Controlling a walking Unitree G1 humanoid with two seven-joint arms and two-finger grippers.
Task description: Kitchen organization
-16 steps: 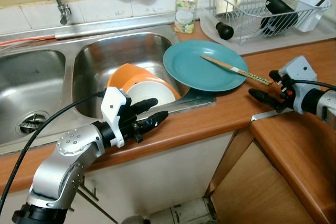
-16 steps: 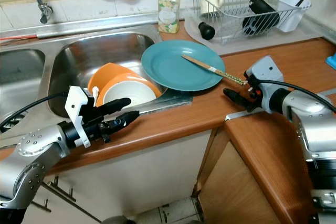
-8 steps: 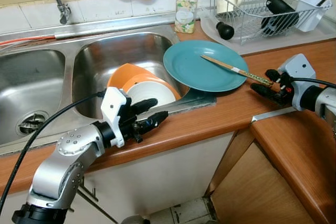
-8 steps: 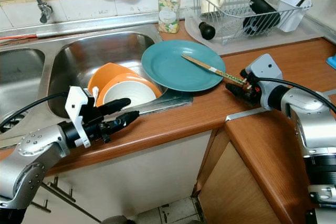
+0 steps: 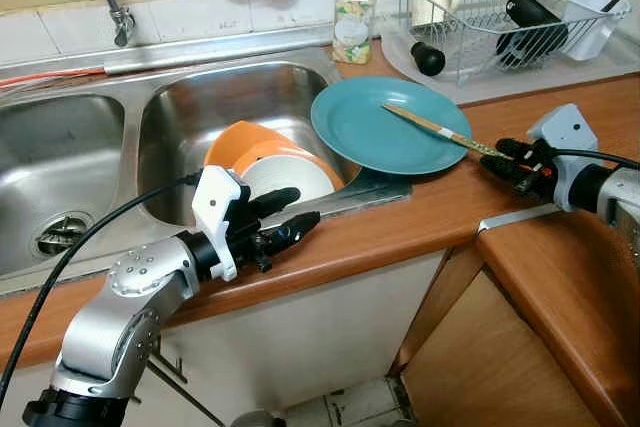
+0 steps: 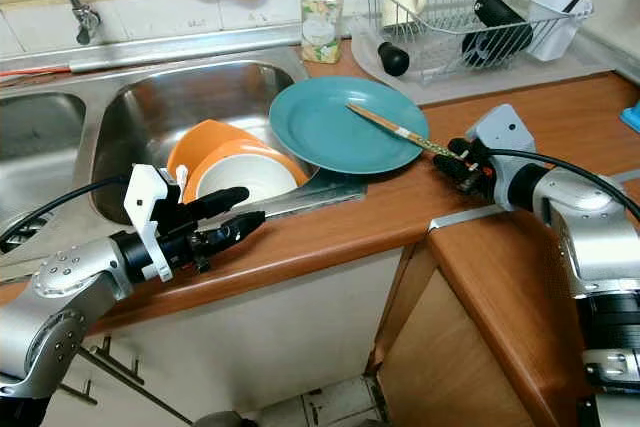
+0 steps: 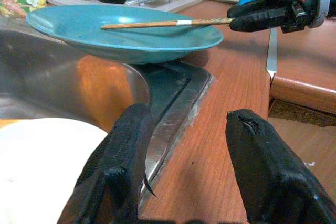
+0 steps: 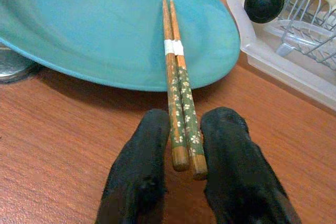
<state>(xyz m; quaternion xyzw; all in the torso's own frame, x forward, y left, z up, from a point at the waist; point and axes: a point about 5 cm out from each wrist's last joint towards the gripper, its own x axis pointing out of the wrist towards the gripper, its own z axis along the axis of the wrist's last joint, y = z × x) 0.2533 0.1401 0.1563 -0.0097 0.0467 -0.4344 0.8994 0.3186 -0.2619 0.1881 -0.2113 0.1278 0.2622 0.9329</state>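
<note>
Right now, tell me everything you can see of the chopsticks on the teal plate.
The chopsticks are a matched wooden pair lying side by side, brown at the tips, each with a white band near the middle and green floral-patterned handles. Their front halves rest across the teal plate; the handle ends overhang its rim above the wooden counter. The right pincer has its two black fingers on either side of the handle ends, closed around them.

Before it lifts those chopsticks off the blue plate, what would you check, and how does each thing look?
1. Chopsticks lie between the right end effector fingers: ok.
2. Fingers fully clamped on them: cannot tell.
3. Both sticks side by side, ends aligned: ok.
4. Far ends rest on the teal plate, which overhangs the sink: not ok, it may shift.
5. Left end effector away from the plate, open: ok.
</note>
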